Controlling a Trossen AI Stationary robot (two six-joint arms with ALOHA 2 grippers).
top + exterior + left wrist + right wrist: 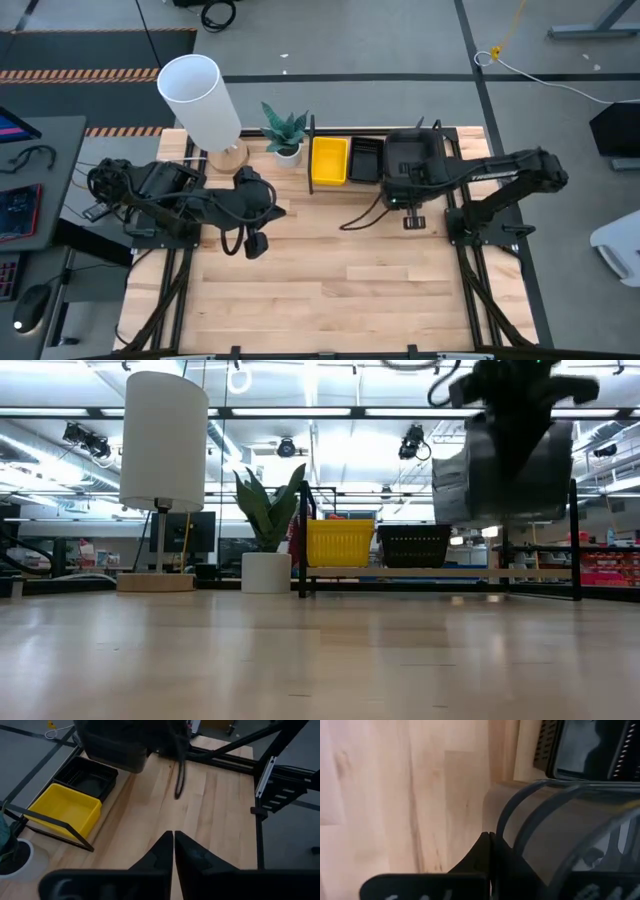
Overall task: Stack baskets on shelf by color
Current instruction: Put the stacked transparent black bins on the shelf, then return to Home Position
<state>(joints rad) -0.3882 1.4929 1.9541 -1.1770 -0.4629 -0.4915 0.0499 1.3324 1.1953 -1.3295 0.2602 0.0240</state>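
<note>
no text, label, brand, number or sign is readable anywhere i can see. faint pale marks sit on the dark housing just behind my own fingers in both wrist views, but they are cut off and i cannot make out a single letter. the distant room behind the table holds coloured shapes that might carry print, too small to read.

floor (400, 40): grey, taped lines | ceiling lights (300, 410): long strips | desk (40, 180): left side
</note>
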